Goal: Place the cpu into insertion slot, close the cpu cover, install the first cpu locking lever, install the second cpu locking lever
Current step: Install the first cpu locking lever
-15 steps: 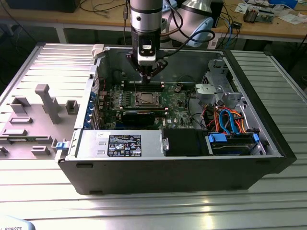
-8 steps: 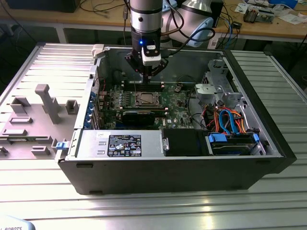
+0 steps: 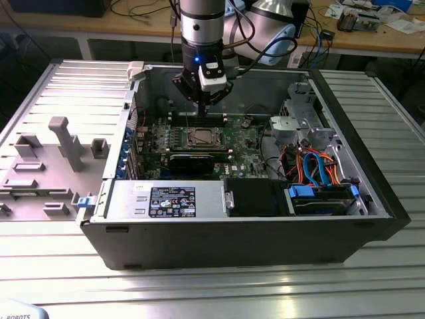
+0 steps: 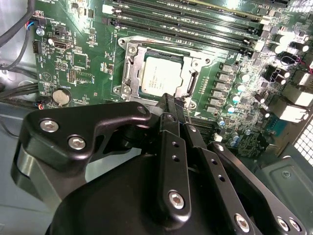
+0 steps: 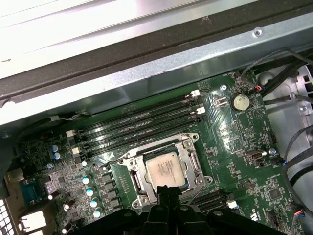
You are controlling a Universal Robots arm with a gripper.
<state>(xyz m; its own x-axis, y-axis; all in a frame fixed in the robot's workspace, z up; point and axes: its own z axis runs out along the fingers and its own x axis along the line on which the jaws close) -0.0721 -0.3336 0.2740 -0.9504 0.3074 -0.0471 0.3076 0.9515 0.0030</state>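
Observation:
The cpu (image 4: 160, 78) (image 5: 166, 169), a small silvery square, lies flat in the insertion slot (image 4: 128, 66) (image 5: 134, 178) on the green board. The cpu cover (image 4: 161, 53) (image 5: 191, 164) lies down over the chip's edges as a silvery frame. At least one thin lever rod stands up from the socket; it is not latched. My gripper (image 3: 202, 105) (image 4: 176, 100) (image 5: 171, 191) hovers just above the socket's edge, its black fingers (image 4: 171, 142) shut together with nothing between them. In the exterior view the socket (image 3: 201, 137) sits directly below the fingertips.
Long black memory slots (image 5: 142, 122) run beside the socket. A black card (image 3: 191, 161), a power supply (image 3: 166, 199) and a drive bay with blue and orange cables (image 3: 319, 166) sit inside the open case (image 3: 232, 242). A grey fixture (image 3: 60, 143) stands at the exterior view's left.

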